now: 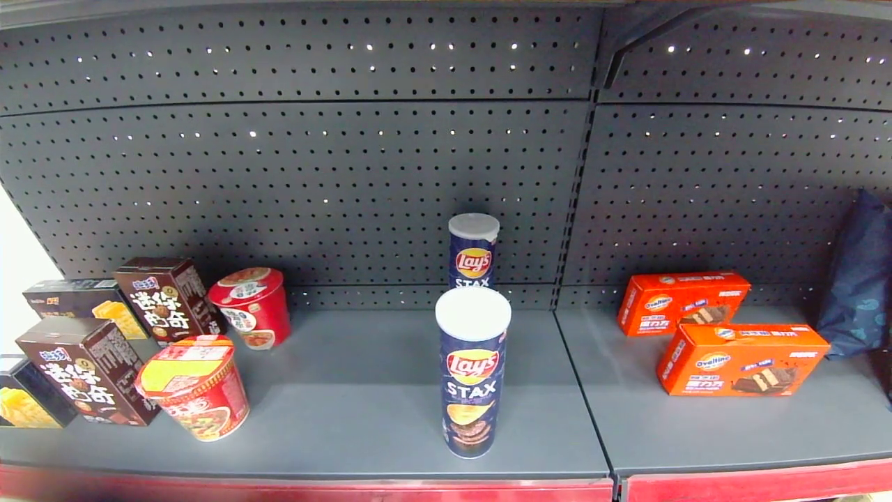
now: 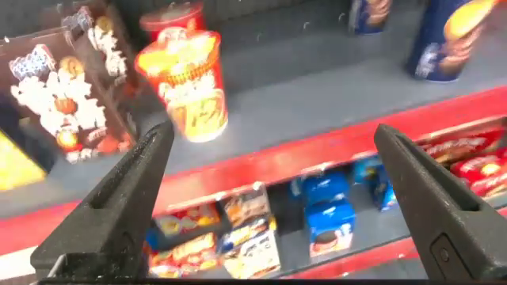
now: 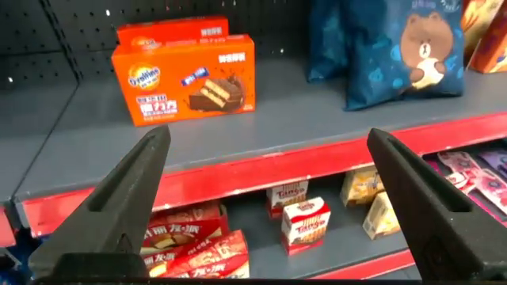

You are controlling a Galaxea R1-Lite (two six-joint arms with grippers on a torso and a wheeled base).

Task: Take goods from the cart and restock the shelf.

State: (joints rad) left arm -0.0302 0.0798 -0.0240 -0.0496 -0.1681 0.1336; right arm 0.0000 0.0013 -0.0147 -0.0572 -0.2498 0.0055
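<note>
Two dark blue chip cans stand on the grey shelf (image 1: 348, 411) in a line, one near the front (image 1: 472, 371) and one at the back (image 1: 473, 251). Two red noodle cups (image 1: 195, 387) (image 1: 252, 305) and dark brown boxes (image 1: 87, 380) sit at the left. Two orange boxes (image 1: 742, 359) (image 1: 681, 302) lie at the right. My left gripper (image 2: 269, 198) is open, held low in front of the shelf edge, facing a noodle cup (image 2: 186, 83). My right gripper (image 3: 269, 198) is open too, facing the orange boxes (image 3: 184, 77), with nothing between its fingers.
A dark blue bag (image 1: 860, 275) leans at the far right of the shelf, seen with a bear print (image 3: 404, 47) from the right wrist. Below the red shelf edge (image 3: 261, 170) a lower shelf holds several small packs (image 2: 329, 226) (image 3: 305, 224).
</note>
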